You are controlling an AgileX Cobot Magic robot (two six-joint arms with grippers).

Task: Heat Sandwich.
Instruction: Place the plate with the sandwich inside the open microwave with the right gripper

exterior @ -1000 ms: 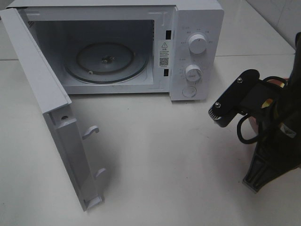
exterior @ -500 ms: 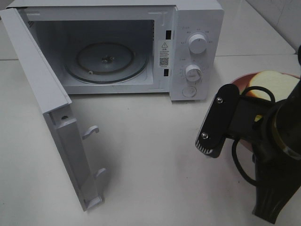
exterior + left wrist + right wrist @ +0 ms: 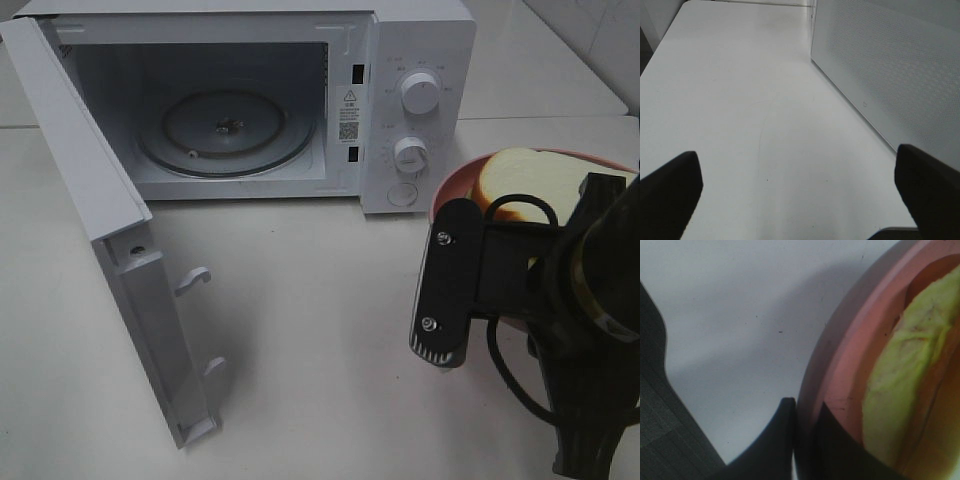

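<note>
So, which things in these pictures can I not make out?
Exterior high: the right arm covers much of the pink plate and part of the sandwich.
Right wrist: the sandwich is blurred and cut by the edge.
Exterior high: print around the microwave dials is too small.

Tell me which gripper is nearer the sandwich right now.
Right. The right gripper is clamped on the pink plate at its rim, right beside the sandwich. The left gripper hangs open over the table by the microwave door, well away from it.
</note>
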